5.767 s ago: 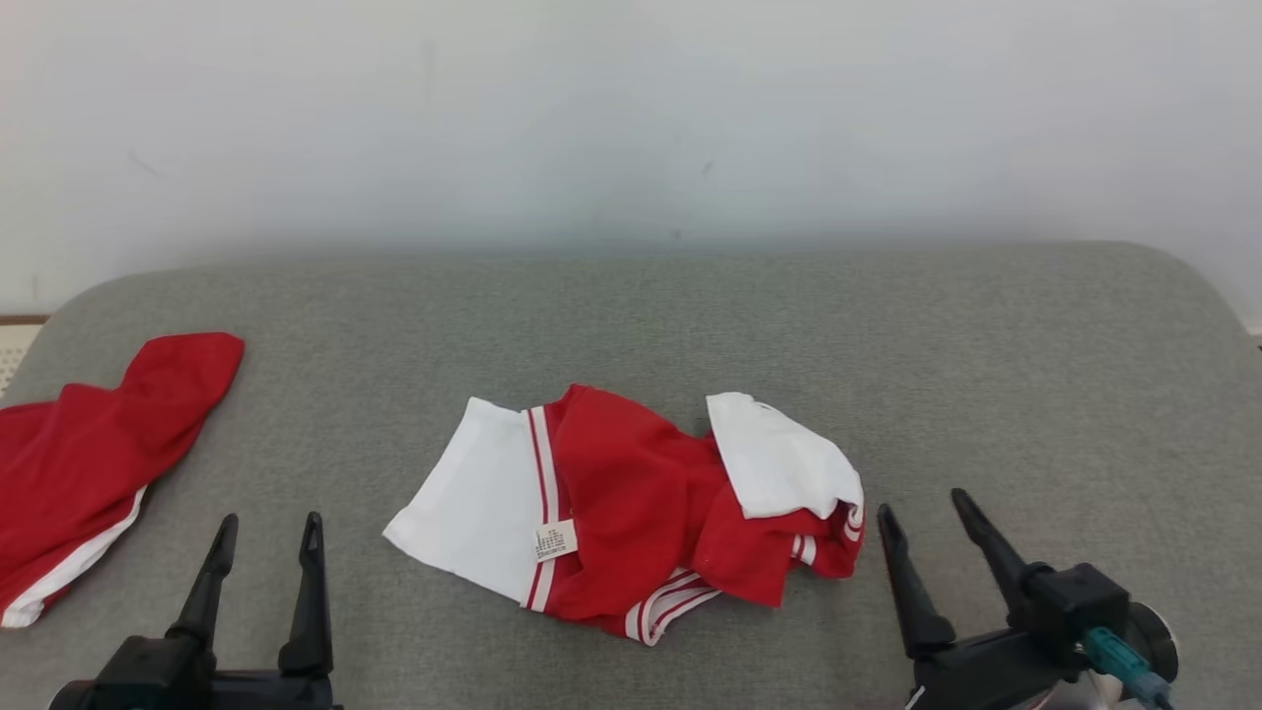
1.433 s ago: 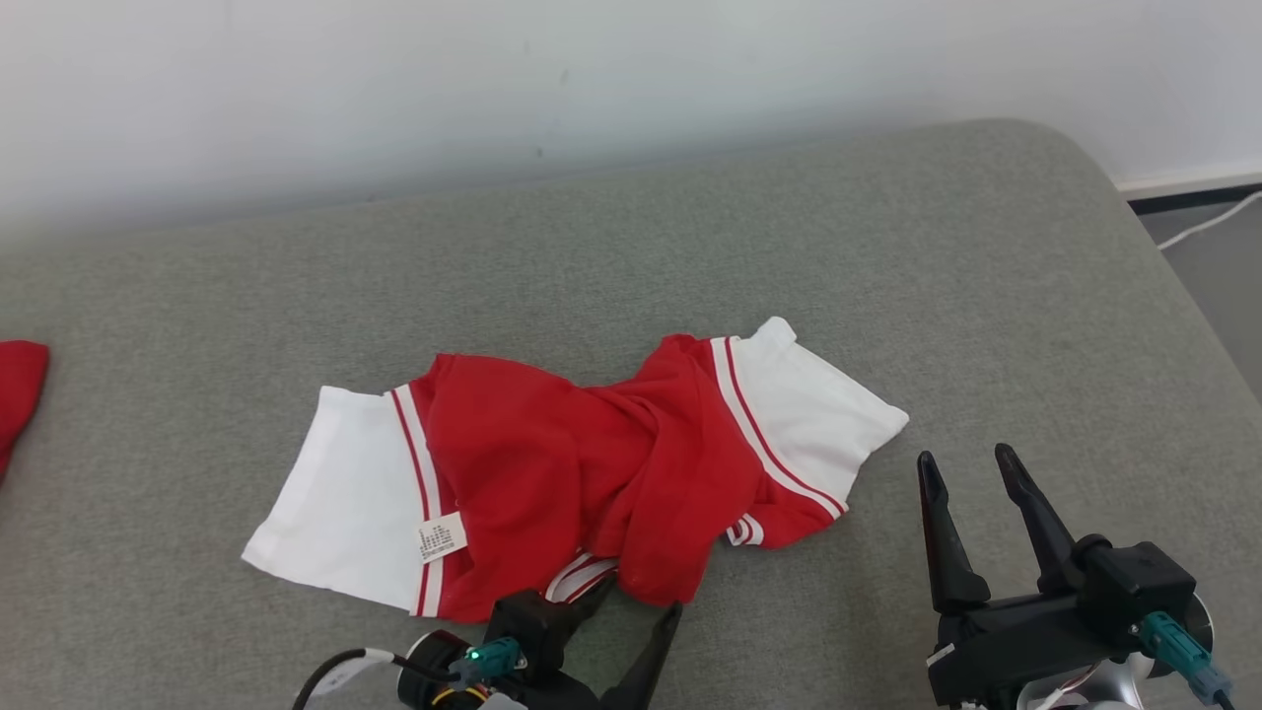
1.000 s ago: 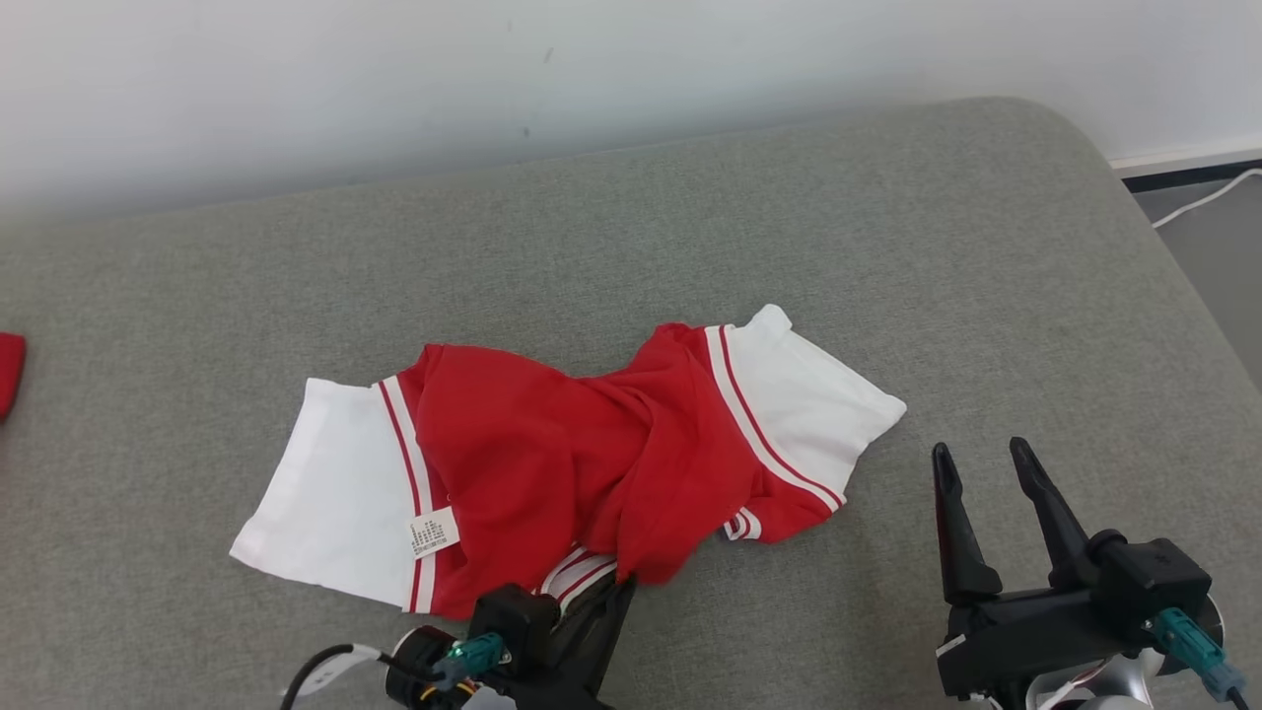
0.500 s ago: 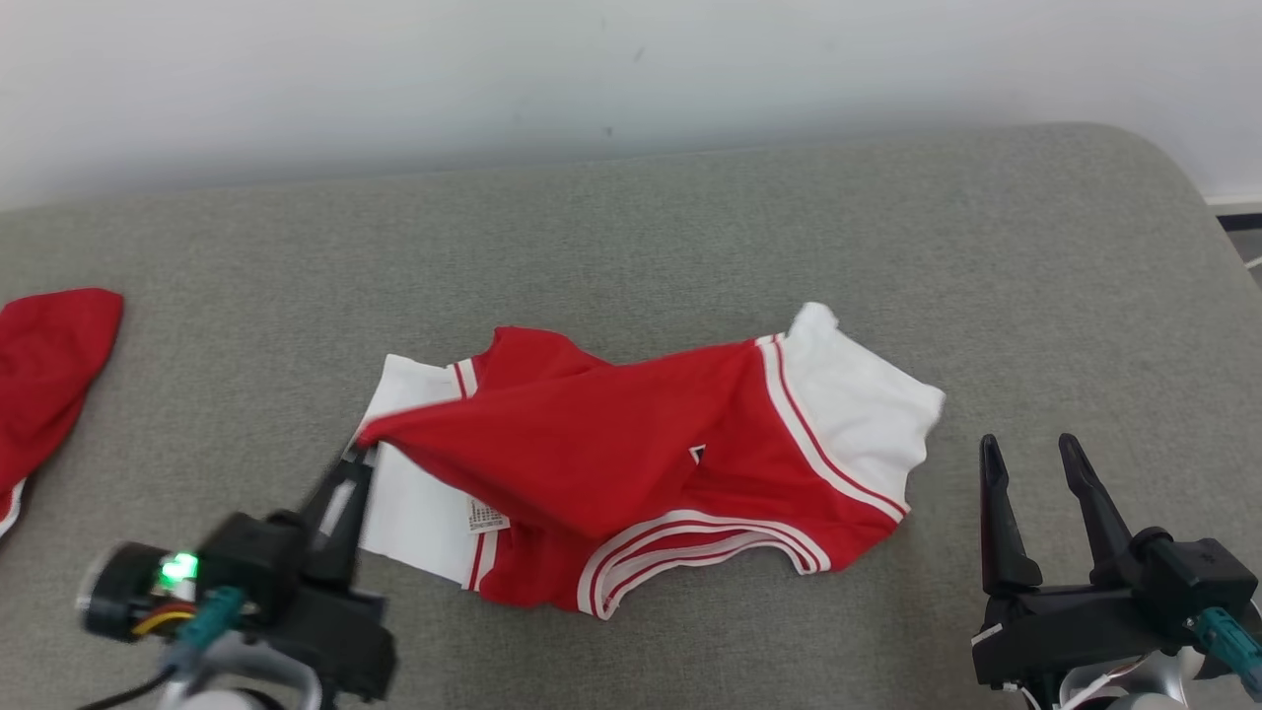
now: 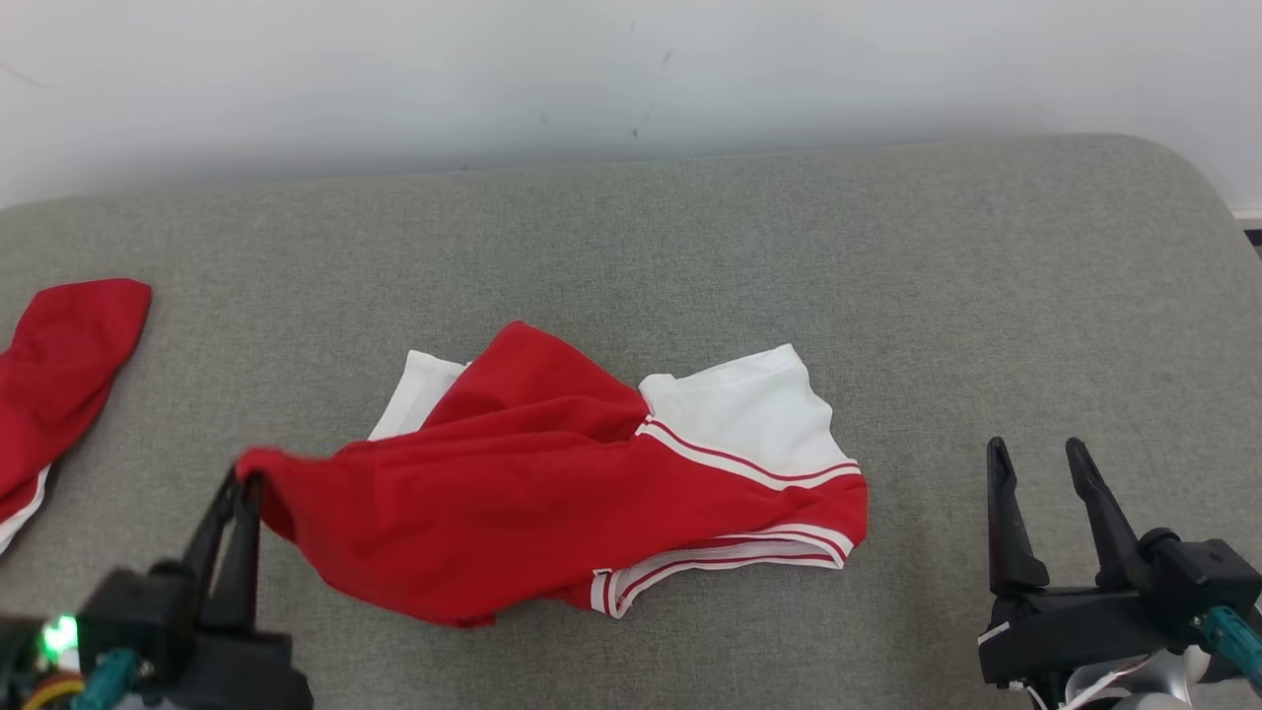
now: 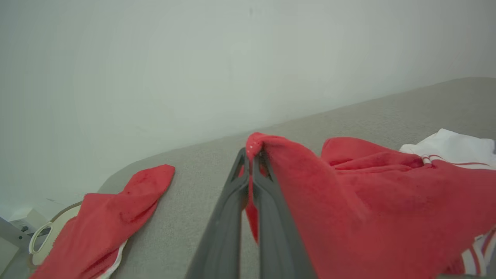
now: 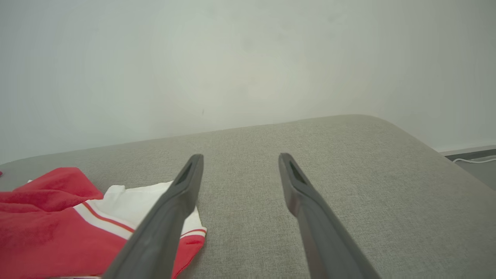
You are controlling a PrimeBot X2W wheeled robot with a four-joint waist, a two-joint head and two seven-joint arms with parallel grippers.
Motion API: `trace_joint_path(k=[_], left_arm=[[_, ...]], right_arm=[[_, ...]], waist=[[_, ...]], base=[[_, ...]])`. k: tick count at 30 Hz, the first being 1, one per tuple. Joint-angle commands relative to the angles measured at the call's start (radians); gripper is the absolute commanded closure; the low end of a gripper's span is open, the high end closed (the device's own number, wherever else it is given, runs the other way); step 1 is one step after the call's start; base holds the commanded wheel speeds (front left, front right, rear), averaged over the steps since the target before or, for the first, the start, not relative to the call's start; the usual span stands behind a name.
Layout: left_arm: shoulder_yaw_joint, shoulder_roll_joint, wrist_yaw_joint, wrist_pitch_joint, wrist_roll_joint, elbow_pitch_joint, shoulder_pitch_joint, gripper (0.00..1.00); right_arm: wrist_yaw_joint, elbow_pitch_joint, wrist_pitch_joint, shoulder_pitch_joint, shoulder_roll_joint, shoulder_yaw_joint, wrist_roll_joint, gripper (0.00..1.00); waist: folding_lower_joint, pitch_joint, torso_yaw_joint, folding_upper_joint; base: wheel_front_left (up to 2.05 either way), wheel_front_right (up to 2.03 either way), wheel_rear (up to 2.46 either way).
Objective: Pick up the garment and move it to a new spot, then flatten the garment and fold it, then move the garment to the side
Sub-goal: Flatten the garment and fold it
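The garment (image 5: 552,493) is red with white sleeves and red-white striped trim, lying crumpled at the middle of the grey cushion (image 5: 690,247). My left gripper (image 5: 242,483) at the lower left is shut on a red corner of the garment, which it holds pulled out to the left and lifted a little. In the left wrist view that red fabric (image 6: 348,193) drapes from the pinched fingertips of the left gripper (image 6: 254,153). My right gripper (image 5: 1035,452) stands open at the lower right, apart from the garment's right edge. The right wrist view shows the garment (image 7: 58,221) left of the right gripper (image 7: 240,157).
A second red garment (image 5: 54,365) with white trim lies at the cushion's left edge, also in the left wrist view as the second garment (image 6: 104,217). A pale wall (image 5: 631,69) runs behind the cushion. Bare grey cushion spreads to the right and back.
My left gripper has dragged its red corner further left and toward me, stretching the garment out; the right white sleeve has slid left. The right gripper stays open in place.
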Motion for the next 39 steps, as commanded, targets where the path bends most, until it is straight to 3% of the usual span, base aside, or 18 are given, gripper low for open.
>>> trace_joint_path(k=[1, 8, 9, 10, 11, 15, 19, 27, 39], left_arm=[[0.000, -0.024, 0.016, -0.036, -0.018, 0.021, 0.052, 1.00], [0.006, -0.125, 0.021, -0.183, -0.112, 0.153, 0.150, 1.00], [0.011, -0.140, 0.016, -0.198, -0.132, 0.171, 0.151, 0.87], [0.010, -0.151, 0.011, -0.208, -0.140, 0.188, 0.153, 0.50], [0.011, -0.154, 0.008, -0.214, -0.145, 0.201, 0.152, 0.00], [0.035, -0.145, 0.014, -0.215, -0.167, 0.255, 0.150, 0.00], [0.078, -0.123, 0.055, -0.209, -0.158, 0.266, 0.158, 0.00], [0.146, -0.122, 0.092, -0.247, -0.183, 0.158, 0.150, 0.00], [0.031, -0.142, 0.089, -0.202, -0.122, 0.071, 0.147, 0.00]], right_arm=[[-0.001, 0.003, -0.005, 0.000, -0.002, -0.008, 0.006, 0.00], [-0.001, 0.009, -0.001, 0.012, 0.004, -0.027, 0.016, 0.00], [-0.001, 0.009, -0.001, 0.012, 0.004, -0.028, 0.015, 0.00], [-0.001, 0.009, 0.001, 0.012, 0.006, -0.027, 0.017, 0.00], [-0.001, 0.010, 0.002, 0.012, 0.006, -0.027, 0.018, 0.00], [-0.001, 0.009, 0.005, 0.005, 0.007, -0.025, 0.018, 0.00], [-0.001, 0.005, 0.003, -0.002, 0.004, -0.026, 0.014, 0.00], [-0.001, -0.011, 0.000, -0.024, -0.003, -0.013, 0.006, 0.00], [-0.001, -0.018, 0.027, 0.001, -0.018, 0.077, -0.001, 0.00]], waist=[[0.0000, 0.003, 0.000, 0.0000], [0.0000, 0.004, 0.006, 0.0000], [0.0000, 0.006, 0.009, 0.0000], [0.0000, 0.006, 0.010, 0.0000], [0.0000, 0.006, 0.012, 0.0000], [0.0000, 0.003, 0.014, 0.0000], [0.0000, -0.003, 0.014, 0.0000], [0.0000, -0.014, 0.019, 0.0000], [0.0000, -0.062, 0.024, 0.0000]], base=[[0.00, 0.00, 0.00], [0.00, 0.00, 0.00], [0.00, 0.00, 0.00], [0.00, 0.00, 0.00], [0.00, 0.00, 0.00], [0.00, 0.00, 0.00], [0.00, 0.00, 0.00], [0.00, 0.00, 0.00], [0.00, 0.00, 0.00]])
